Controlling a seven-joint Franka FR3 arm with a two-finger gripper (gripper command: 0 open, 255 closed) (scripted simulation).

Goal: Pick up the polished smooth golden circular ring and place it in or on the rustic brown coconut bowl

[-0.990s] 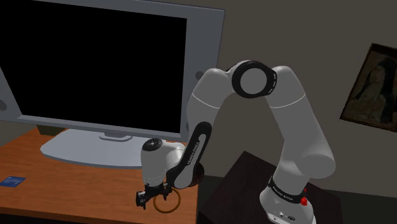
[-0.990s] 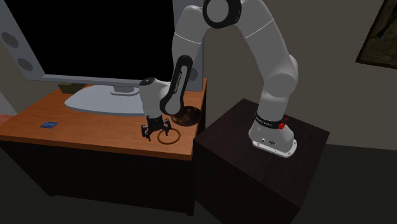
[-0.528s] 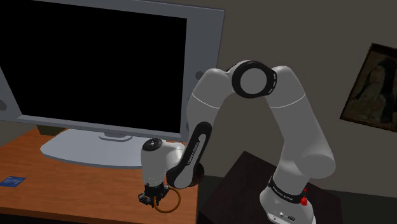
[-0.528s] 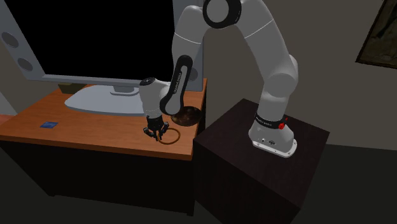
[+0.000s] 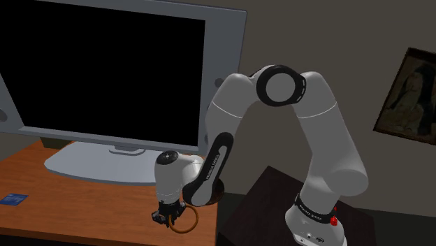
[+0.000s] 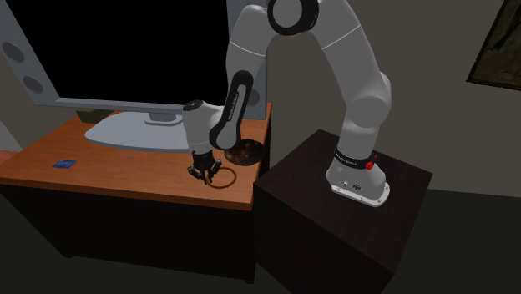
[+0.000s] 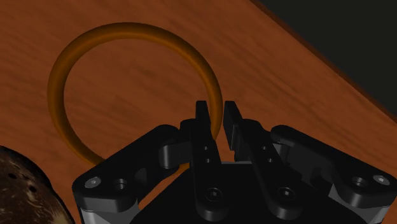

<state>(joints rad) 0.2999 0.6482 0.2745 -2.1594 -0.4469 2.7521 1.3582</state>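
A golden-brown ring (image 7: 76,57) lies flat on the wooden table (image 7: 286,70), close to the table's near corner. My black gripper (image 7: 216,113) points down at it, with both fingers shut on the ring's rim from inside and outside. From the shoulder view the ring (image 5: 189,224) pokes out beside the gripper (image 5: 168,217); from the second exterior view the ring (image 6: 225,180) sits just right of the gripper (image 6: 203,174). The dark brown, speckled coconut bowl (image 6: 245,153) stands a short way behind the ring, near the forearm, and its rough edge (image 7: 22,188) shows by the hand.
A large flat television (image 5: 105,70) on a grey base (image 5: 98,166) takes up the back of the table. A small blue card (image 6: 63,163) lies far off toward the second exterior view's left. The table's edge (image 6: 250,188) and the dark stand (image 6: 334,217) are close by.
The fingers were spread wide over the ring a second ago and have since closed on its rim. The arm has barely moved.
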